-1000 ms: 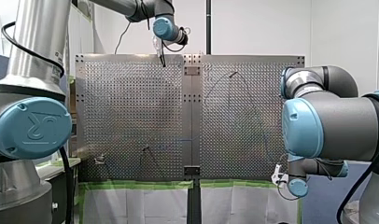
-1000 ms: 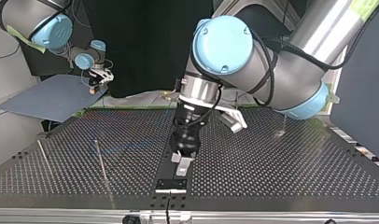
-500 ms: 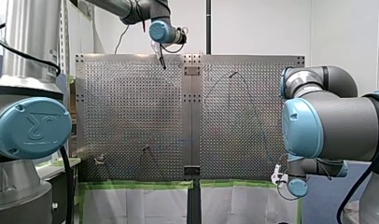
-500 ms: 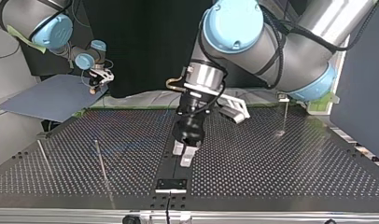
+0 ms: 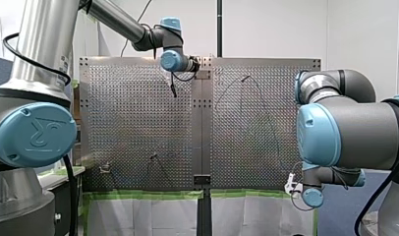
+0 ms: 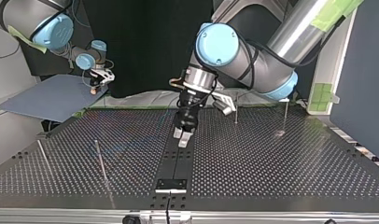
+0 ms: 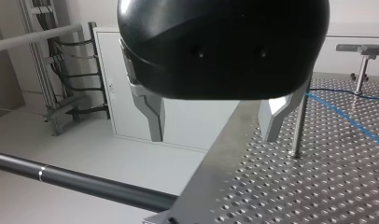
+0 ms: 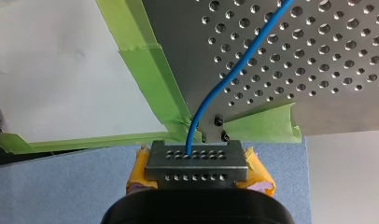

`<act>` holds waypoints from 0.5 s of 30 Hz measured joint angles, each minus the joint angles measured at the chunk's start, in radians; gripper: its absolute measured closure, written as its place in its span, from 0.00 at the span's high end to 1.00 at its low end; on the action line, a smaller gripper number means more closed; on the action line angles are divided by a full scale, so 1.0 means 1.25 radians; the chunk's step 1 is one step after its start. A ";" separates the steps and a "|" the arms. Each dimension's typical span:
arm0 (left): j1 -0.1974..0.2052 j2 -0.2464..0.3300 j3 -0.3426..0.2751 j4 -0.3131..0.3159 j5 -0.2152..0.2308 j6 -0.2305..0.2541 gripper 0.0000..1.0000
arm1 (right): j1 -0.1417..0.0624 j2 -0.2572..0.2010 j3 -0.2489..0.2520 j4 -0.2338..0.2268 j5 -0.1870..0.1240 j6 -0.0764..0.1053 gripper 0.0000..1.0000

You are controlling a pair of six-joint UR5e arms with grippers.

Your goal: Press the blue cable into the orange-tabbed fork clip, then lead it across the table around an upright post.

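My left gripper hovers open and empty over the table's dark middle strip; in the front view it is over the far part of the table. In the left wrist view its metal fingers stand wide apart, with an upright post and the blue cable on the table beyond them. My right gripper is shut on a metal block between yellow pads, with the blue cable running out of it, just off the table's taped corner. In the top view it hangs over a blue-grey sheet. A small clip sits far right.
Thin upright posts stand on the perforated table: two at the top view's left and two at its far right. A T-shaped metal fixture rises beyond the left fingers. Green tape lines the table's edge.
My left arm has drawn its open gripper along the middle strip, away from the top view's camera and lower in the front view. My right arm has not moved.
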 joint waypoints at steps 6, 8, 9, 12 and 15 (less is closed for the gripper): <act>0.000 -0.001 -0.042 0.042 0.000 -0.001 1.00 | 0.001 0.000 0.000 0.000 0.000 0.000 0.00; 0.000 -0.001 -0.054 0.053 -0.001 -0.001 1.00 | 0.001 0.000 0.000 0.000 0.000 0.000 0.00; 0.000 -0.001 -0.062 0.062 -0.001 -0.001 1.00 | 0.001 0.000 0.000 0.000 -0.001 0.000 0.00; 0.001 -0.001 -0.081 0.081 -0.002 -0.001 1.00 | 0.001 0.000 0.000 0.000 -0.002 0.000 0.00; 0.000 -0.001 -0.100 0.100 -0.003 -0.001 1.00 | 0.002 0.000 0.000 0.000 -0.004 0.000 0.00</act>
